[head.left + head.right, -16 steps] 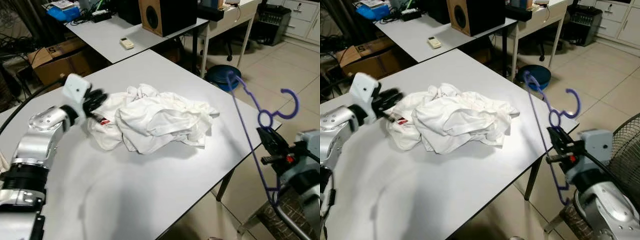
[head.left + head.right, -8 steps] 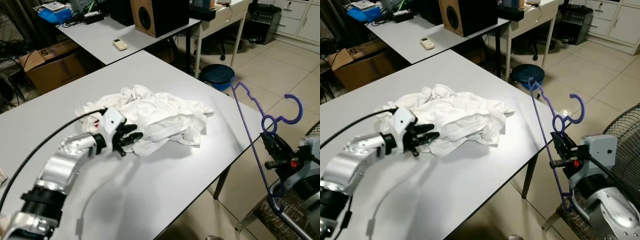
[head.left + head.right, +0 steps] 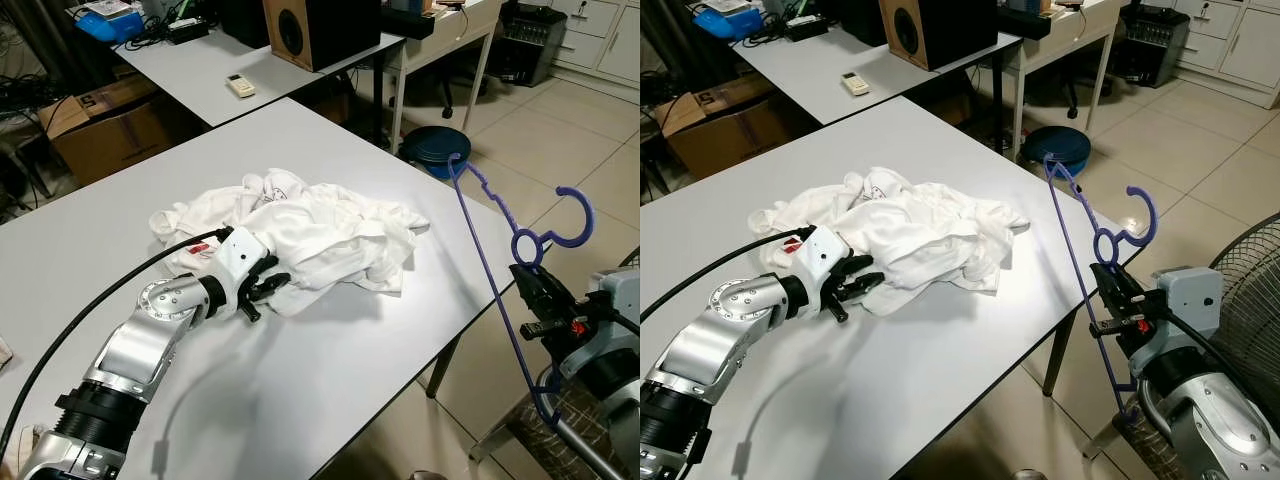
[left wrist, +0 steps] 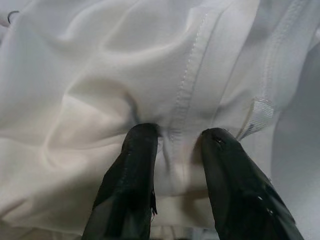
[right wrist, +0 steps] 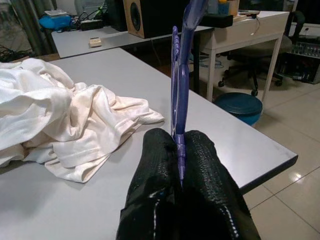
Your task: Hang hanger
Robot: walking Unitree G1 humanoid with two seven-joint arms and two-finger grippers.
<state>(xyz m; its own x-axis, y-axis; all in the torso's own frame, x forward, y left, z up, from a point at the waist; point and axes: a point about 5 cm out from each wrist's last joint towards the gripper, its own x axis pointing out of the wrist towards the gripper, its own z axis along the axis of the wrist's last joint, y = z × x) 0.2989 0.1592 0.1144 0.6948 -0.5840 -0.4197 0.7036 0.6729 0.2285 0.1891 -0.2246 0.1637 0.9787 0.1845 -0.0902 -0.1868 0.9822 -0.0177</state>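
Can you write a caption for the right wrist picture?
Right gripper pinching a purple hanger upright beside the white shirt on the table.

We see a crumpled white garment (image 3: 310, 240) with a small red label on the pale grey table (image 3: 330, 360). The hanger (image 3: 515, 270) is purple, our gripper fingers (image 4: 130, 185) black, the arms silver. Beyond stand a brown speaker (image 3: 295, 30), a blue round stool (image 3: 435, 150) and a tan cardboard box (image 3: 110, 125).

L claw (image 3: 268, 287) fingers parted, arm outstretched; R claw (image 5: 179, 150) apparently clamped.
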